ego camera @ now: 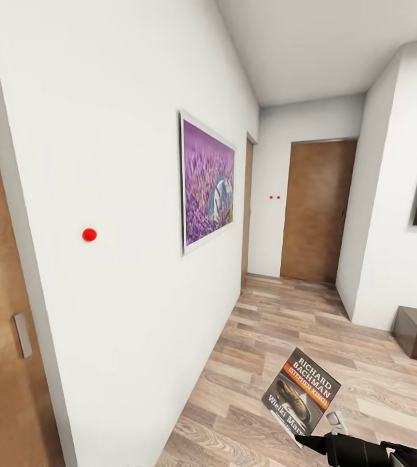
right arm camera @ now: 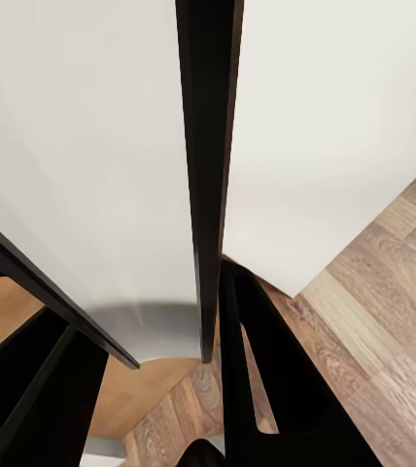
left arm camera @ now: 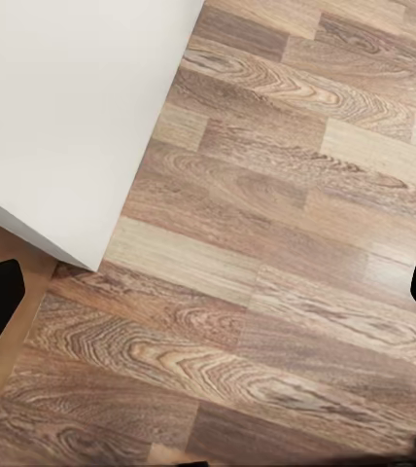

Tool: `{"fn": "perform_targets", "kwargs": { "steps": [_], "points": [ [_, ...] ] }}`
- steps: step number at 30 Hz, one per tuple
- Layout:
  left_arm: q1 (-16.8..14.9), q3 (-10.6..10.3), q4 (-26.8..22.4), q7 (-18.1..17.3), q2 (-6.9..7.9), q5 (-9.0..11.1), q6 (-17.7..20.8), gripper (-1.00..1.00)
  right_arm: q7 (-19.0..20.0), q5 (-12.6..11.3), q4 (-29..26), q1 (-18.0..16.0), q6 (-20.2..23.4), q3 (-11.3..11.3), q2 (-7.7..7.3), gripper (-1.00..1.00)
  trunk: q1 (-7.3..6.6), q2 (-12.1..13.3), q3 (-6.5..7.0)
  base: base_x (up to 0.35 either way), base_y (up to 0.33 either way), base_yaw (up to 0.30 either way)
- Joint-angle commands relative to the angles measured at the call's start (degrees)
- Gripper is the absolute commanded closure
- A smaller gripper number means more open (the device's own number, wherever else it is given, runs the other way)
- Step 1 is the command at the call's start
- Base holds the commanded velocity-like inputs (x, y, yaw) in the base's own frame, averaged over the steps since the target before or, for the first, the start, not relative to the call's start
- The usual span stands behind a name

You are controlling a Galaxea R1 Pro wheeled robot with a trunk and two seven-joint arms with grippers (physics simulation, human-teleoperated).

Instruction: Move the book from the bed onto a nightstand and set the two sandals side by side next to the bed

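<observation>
Right tool (ego camera: 328, 436) clamped on book (ego camera: 302, 397), held low above floor (ego camera: 279, 337) near wall (ego camera: 124, 194); left tool wide, empty. Risk: thin book slipping or clipping wall while turning.

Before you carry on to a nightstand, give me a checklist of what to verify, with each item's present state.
1. Book held by the right gripper: ok, a finger clamps its lower corner, cover facing the head camera.
2. Grip seen from the right wrist: ok, the book's dark edge runs between the fingers.
3. Left gripper free: ok, open over bare wood floor.
4. Clearance from the white wall on the left: ok, the book is off it.
5. Floor ahead toward the brown door: ok.
6. Nightstand located: cannot tell.
</observation>
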Motion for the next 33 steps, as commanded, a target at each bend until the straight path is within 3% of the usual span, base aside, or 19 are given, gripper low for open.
{"fn": "perform_targets", "kwargs": {
  "steps": [1, 33],
  "points": [
    [-0.02, 0.49, 0.05, -0.14, 0.01, -0.58, -0.19, -1.0, 0.07, -0.62, -0.02, -0.03, 0.6, 0.33, -0.05, 1.0, 0.02, -0.05, -0.12, 0.0, 0.0, 0.0],
    [-0.02, 0.49, 0.05, -0.14, 0.02, -0.6, -0.21, -1.0, 0.06, -0.62, -0.02, -0.03, 0.6, 0.35, -0.14, 1.0, 0.02, -0.05, -3.05, 0.0, 0.0, 0.0]
  ]
}}
